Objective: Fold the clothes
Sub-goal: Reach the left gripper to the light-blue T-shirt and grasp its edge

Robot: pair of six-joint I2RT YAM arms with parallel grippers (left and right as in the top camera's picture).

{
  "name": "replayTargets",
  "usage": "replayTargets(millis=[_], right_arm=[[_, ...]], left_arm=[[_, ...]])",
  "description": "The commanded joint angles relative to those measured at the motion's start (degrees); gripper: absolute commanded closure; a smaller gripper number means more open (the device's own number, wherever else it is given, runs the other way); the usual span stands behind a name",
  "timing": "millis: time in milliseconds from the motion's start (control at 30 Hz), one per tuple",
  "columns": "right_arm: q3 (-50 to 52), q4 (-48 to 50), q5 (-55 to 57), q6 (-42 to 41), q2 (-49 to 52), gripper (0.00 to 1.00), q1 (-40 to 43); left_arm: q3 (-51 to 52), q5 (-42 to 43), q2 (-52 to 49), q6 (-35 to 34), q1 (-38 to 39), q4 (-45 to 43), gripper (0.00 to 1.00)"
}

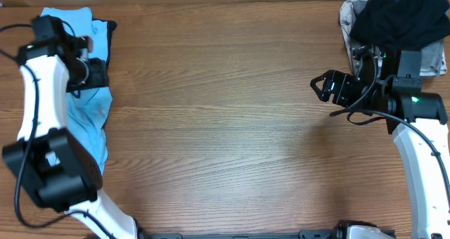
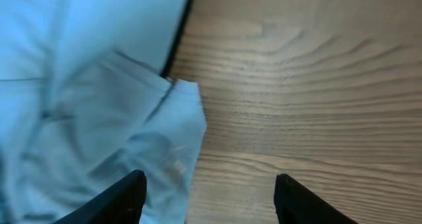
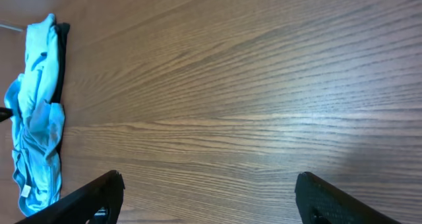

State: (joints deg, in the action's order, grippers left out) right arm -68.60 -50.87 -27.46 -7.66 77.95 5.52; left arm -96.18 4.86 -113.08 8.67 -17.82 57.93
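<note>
Light blue crumpled fabric T-shirt (image 1: 88,116) lies bunched along the left edge of the brown wood-grain table (image 1: 225,126), under the left arm.

Left gripper (image 2: 211,199) is over the shirt's table-side border. Jaws are apart with a moderate gap, nothing clamped. In the left wrist view a folded flap of the shirt runs under the finger (image 2: 125,197) at frame left and ends partway into the gap. The other finger is over bare wood. Can't tell whether the fingertip touches the cloth. A thin dark strip (image 2: 177,46) shows along the shirt's edge.

Right gripper (image 1: 321,86) is on the right side of the table, well apart from the shirt, pointing left, jaws wide and empty. The right wrist view shows only bare wood between its fingers, with the shirt at the far left of the frame.

Black crumpled garment pile (image 1: 401,17) lies on a grey-beige cloth (image 1: 346,14) in the far right corner, just beside the right arm's wrist.
</note>
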Motion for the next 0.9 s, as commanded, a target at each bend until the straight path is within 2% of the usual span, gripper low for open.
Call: replayTargets(millis=[0, 133, 367, 500, 600, 767, 867], right_arm=[[-0.7, -0.4, -0.9, 0.3, 0.1, 0.15, -0.3], [0.3, -2.9, 0.7, 0.7, 0.3, 0.15, -0.3], [0.9, -4.2, 1.9, 0.6, 0.4, 0.15, -0.3], [0.9, -4.4, 1.9, 0.6, 0.4, 0.15, -0.3], [0.9, -4.6, 1.9, 0.6, 0.4, 0.17, -0.3], [0.9, -4.6, 1.9, 0.6, 0.4, 0.2, -0.3], [0.9, -4.5, 1.9, 0.6, 0.4, 0.22, -0.3]], left_arm=[[-1.5, -2.2, -4.6, 0.9, 0.8, 0.4, 0.33], [-1.5, -5.0, -8.5, -2.3, 0.7, 0.3, 0.34], [-1.5, -6.9, -12.6, -2.3, 0.7, -0.6, 0.44], [-1.4, -9.2, -15.2, -2.2, 0.7, -1.3, 0.45], [-1.4, -9.4, -16.3, -2.3, 0.7, -1.1, 0.59], [-1.4, -7.7, -16.6, -2.4, 1.1, -1.4, 0.96], [-2.5, -5.8, -16.5, -2.5, 2.0, -0.7, 0.96]])
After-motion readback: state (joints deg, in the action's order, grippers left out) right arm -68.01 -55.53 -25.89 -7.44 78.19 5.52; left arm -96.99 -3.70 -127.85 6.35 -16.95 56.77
